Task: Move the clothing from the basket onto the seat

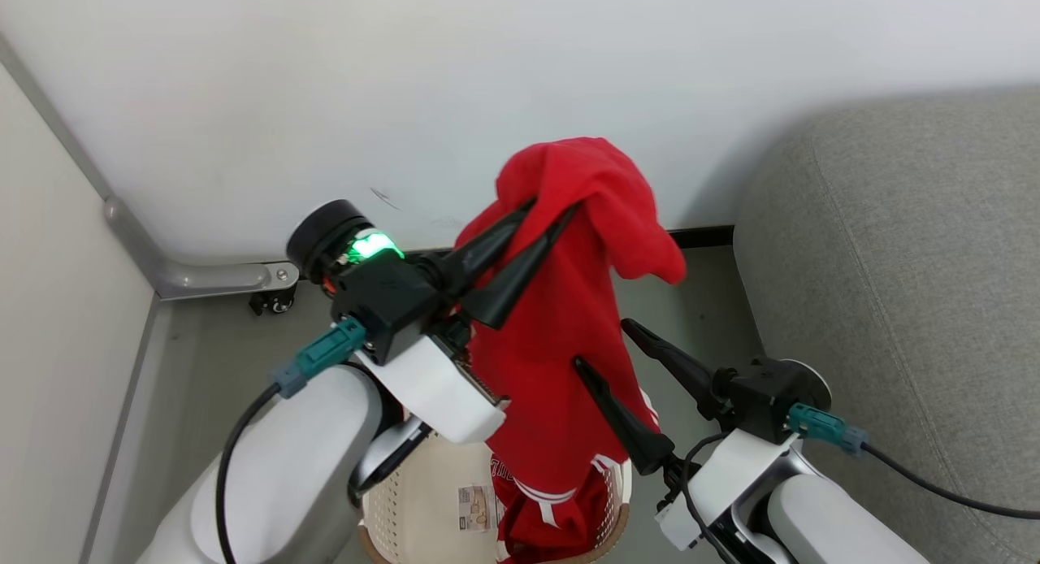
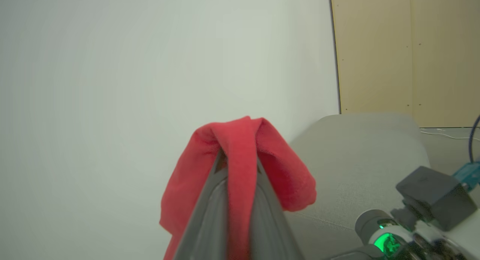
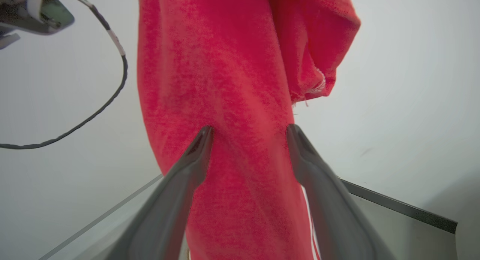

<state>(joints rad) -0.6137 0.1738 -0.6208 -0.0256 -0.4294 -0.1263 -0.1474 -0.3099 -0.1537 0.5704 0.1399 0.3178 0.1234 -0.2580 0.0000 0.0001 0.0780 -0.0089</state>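
My left gripper point(image 1: 554, 209) is shut on a bright red piece of clothing point(image 1: 561, 344) and holds it high, so it hangs in a long drape down to the basket point(image 1: 406, 511). In the left wrist view the clothing point(image 2: 240, 140) folds over the shut left gripper point(image 2: 239, 157). More red clothing with white stripes point(image 1: 552, 519) lies in the basket. My right gripper point(image 1: 601, 343) is open beside the hanging cloth. In the right wrist view the clothing point(image 3: 225, 84) hangs just beyond the spread right gripper point(image 3: 250, 134). The grey seat point(image 1: 910, 288) is at the right.
A white wall point(image 1: 406, 76) rises close behind, with a metal rail point(image 1: 203, 278) and a dark baseboard point(image 1: 703, 236) at its foot. A strip of grey floor point(image 1: 699, 304) separates basket and seat. Cables trail from both wrists. A beige panel point(image 2: 405, 54) stands beyond the seat point(image 2: 356, 159).
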